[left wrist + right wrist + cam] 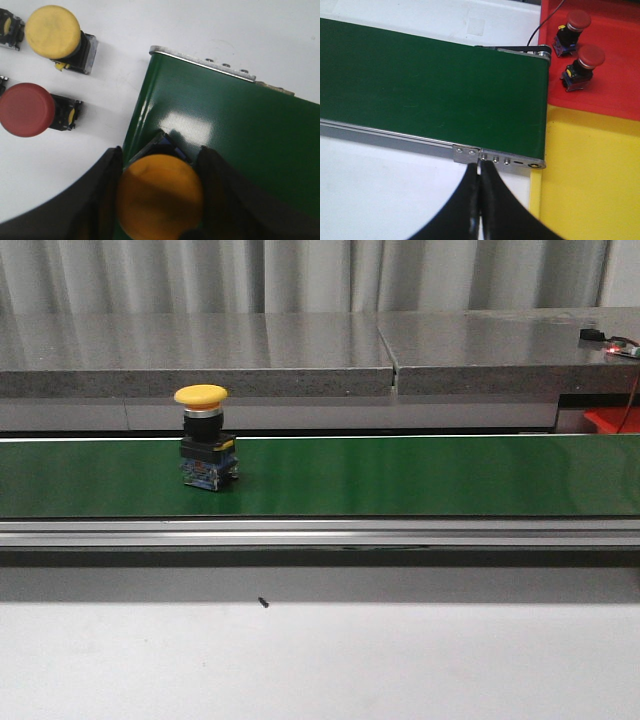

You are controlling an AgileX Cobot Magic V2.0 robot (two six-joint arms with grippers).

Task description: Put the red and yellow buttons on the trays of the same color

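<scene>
A yellow button (203, 438) stands upright on the green belt (400, 475), left of centre; neither gripper shows in the front view. At the belt's end (225, 130), my left gripper (161, 152) is shut on another yellow button (160, 197), its fingers hugging the cap on both sides. Beside it on the white table lie a loose yellow button (52, 31) and a red button (26, 110). My right gripper (481, 167) is shut and empty, over the table by the belt's other end (430, 90). There the yellow tray (590, 180) borders the red tray (615, 90), which holds two red buttons (579, 22) (590, 56).
A grey stone ledge (300, 355) runs behind the belt, and a metal rail (320, 532) along its front. A corner of the red tray (612, 420) shows at the far right. A black cable (547, 22) crosses onto the red tray. More buttons sit partly cut off (9, 30).
</scene>
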